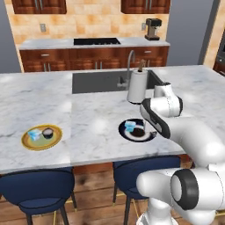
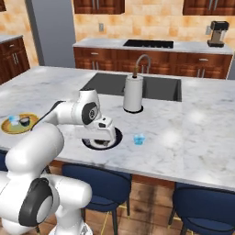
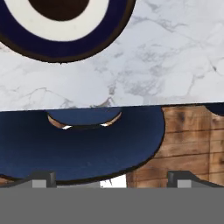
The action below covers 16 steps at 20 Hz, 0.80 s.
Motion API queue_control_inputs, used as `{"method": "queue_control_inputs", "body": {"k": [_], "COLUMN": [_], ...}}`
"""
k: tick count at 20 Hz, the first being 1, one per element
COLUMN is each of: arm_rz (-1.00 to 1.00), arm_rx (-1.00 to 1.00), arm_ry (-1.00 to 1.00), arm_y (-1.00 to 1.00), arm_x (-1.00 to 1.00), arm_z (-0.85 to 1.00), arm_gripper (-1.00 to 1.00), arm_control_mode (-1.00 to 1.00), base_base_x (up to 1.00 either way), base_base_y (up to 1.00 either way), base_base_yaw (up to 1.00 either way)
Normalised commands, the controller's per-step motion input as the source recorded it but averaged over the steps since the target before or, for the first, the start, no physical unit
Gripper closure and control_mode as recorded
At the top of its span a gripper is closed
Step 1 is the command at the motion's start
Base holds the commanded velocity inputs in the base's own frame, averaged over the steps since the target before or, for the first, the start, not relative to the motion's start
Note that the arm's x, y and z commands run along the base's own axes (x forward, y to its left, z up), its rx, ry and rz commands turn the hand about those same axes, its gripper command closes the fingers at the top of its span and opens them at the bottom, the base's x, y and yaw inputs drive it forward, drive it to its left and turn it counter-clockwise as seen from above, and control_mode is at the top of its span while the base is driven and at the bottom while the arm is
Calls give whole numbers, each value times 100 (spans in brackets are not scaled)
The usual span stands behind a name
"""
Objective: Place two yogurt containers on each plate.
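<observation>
On the black plate [image 1: 151, 137] with white ring, one pale-blue boxy tub [image 1: 130, 127] is seen. Another pale-blue tub [image 2: 139, 139] stands apart on the marble. The gripper [image 3: 111, 177] is held spread wide, grasping nothing.

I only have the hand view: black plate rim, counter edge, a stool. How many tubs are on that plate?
Observer: One, a blue tub on the black plate.
Operator: Where is the missing one?
Observer: A loose tub stands on the counter, to the right of that plate and apart from it.
Operator: And the yellow plate?
Observer: The yellow plate holds two: a third tub and the dark cup.
</observation>
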Motion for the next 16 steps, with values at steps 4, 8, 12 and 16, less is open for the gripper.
{"method": "queue_control_inputs", "body": {"k": [4, 8, 12, 16], "arm_rz": [0, 0, 0, 8], "arm_rx": [0, 0, 0, 2], "arm_ry": [0, 0, 0, -1], "arm_y": [0, 0, 0, -18], "arm_x": [0, 0, 0, 40], "arm_z": [0, 0, 0, 0], "arm_gripper": [-100, -100, -100, -100], "arm_control_mode": [100, 100, 100, -100], "base_base_x": [7, 62, 82, 28], "base_base_y": [-63, -23, 0, -4], "base_base_yaw": [2, 8, 6, 2]}}
